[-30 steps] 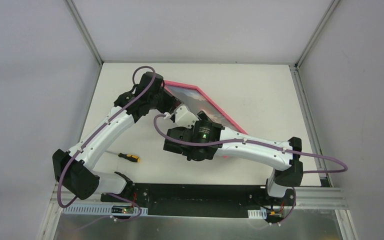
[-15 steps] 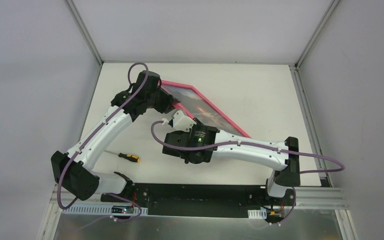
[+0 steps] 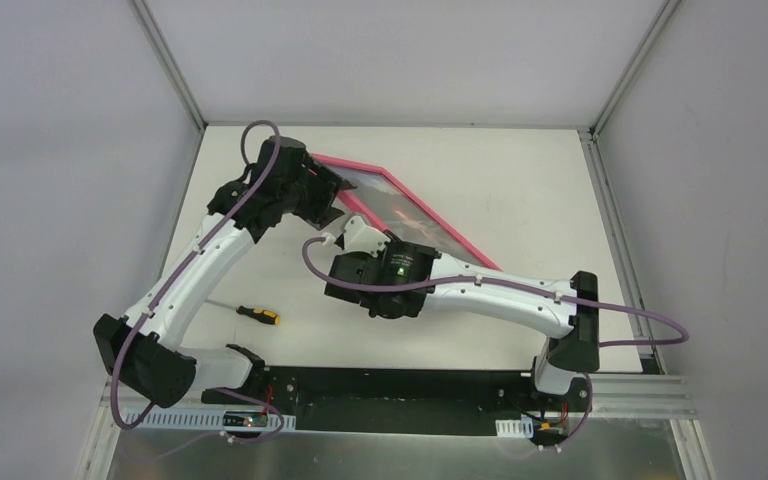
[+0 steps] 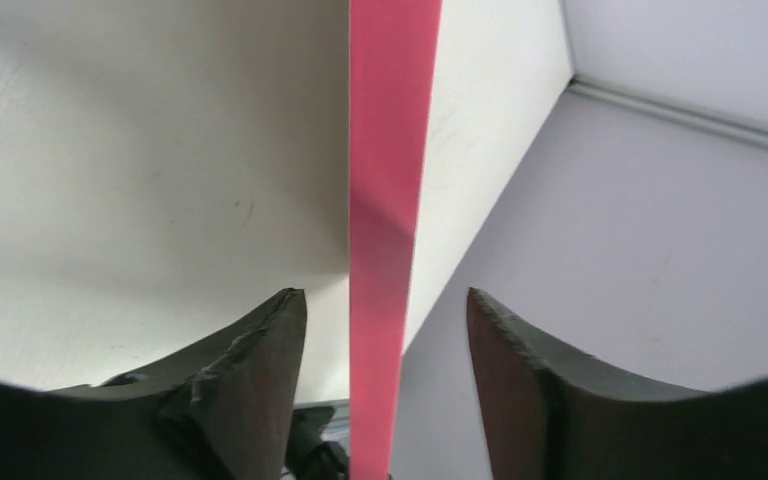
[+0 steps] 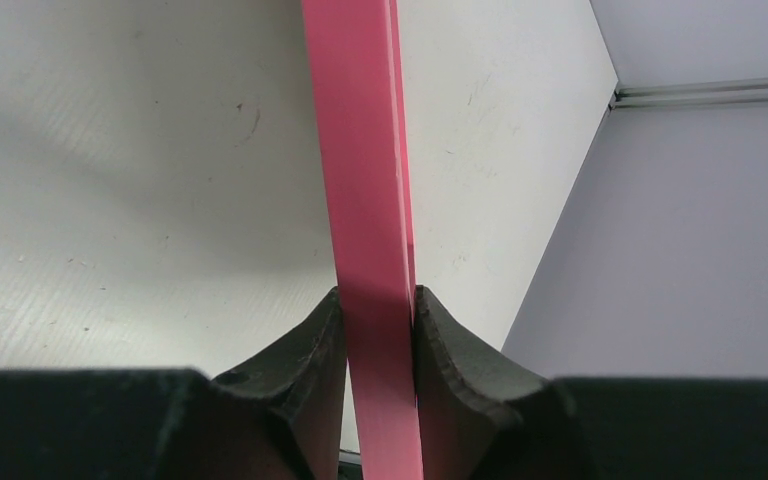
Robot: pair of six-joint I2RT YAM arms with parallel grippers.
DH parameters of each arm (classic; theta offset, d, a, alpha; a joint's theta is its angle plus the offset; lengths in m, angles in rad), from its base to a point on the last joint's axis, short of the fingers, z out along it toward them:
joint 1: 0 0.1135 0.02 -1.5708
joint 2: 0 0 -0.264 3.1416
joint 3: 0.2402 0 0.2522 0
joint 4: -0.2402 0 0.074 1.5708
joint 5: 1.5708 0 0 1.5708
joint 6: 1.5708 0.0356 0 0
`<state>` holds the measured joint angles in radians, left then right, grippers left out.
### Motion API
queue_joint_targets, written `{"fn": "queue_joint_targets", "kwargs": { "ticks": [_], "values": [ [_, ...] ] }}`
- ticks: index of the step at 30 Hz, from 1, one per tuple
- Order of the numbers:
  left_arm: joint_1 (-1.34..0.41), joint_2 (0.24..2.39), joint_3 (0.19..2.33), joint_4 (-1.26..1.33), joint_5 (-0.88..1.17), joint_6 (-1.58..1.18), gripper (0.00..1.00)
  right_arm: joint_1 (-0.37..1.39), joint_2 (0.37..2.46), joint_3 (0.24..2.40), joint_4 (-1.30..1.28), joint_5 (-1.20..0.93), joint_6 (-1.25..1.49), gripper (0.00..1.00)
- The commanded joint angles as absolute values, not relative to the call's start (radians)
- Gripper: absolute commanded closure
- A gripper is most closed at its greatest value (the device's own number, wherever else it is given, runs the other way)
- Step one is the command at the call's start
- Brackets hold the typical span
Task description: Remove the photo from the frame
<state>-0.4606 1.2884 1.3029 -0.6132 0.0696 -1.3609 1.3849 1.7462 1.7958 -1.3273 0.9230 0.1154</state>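
Observation:
The thin pink frame [image 3: 457, 237] is tilted up off the table at the back centre, with the photo [image 3: 397, 208], dark with an orange glow, in it. My right gripper [image 3: 360, 228] is at its near-left edge. In the right wrist view my right gripper [image 5: 378, 300] is shut on the frame's pink edge [image 5: 355, 150], both pads pressed against it. My left gripper [image 3: 334, 196] is at the frame's left corner. In the left wrist view my left gripper [image 4: 385, 300] is open, and the pink edge [image 4: 390, 150] runs between the jaws without touching them.
A small orange-handled screwdriver [image 3: 257, 314] lies on the white table [image 3: 520, 190] at the near left, beside the left arm. Grey walls with metal rails [image 3: 615, 95] close in the table on the left, back and right.
The left wrist has drawn back to the left along the frame's corner. The right gripper has closed on the frame's edge and shifted slightly left.

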Motion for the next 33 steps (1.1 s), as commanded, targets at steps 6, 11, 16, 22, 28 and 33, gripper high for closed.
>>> {"fn": "queue_joint_targets", "kwargs": {
  "ticks": [6,11,16,22,28,33],
  "values": [
    [-0.389,1.178,1.512,-0.622,-0.028,-1.083,0.05,1.301,1.679,1.922,-1.333,0.871,0.061,1.00],
    [-0.387,1.112,1.578,-0.632,-0.200,-0.931,0.01,1.181,1.637,2.030,-1.352,0.580,0.073,1.00],
    [-0.387,1.093,1.621,-0.633,-0.268,-0.819,0.01,0.989,1.578,2.042,-1.328,0.270,0.094,1.00],
    [-0.387,1.105,1.618,-0.634,-0.254,-0.792,0.01,0.798,1.546,2.127,-1.323,0.041,0.146,1.00],
    [-0.387,1.165,1.616,-0.634,-0.176,-0.802,0.01,0.611,1.510,2.050,-1.240,-0.122,0.236,1.00],
    [-0.387,1.230,1.620,-0.633,-0.071,-0.791,0.02,0.439,1.406,1.810,-1.097,-0.280,0.307,1.00]
  ]
}}
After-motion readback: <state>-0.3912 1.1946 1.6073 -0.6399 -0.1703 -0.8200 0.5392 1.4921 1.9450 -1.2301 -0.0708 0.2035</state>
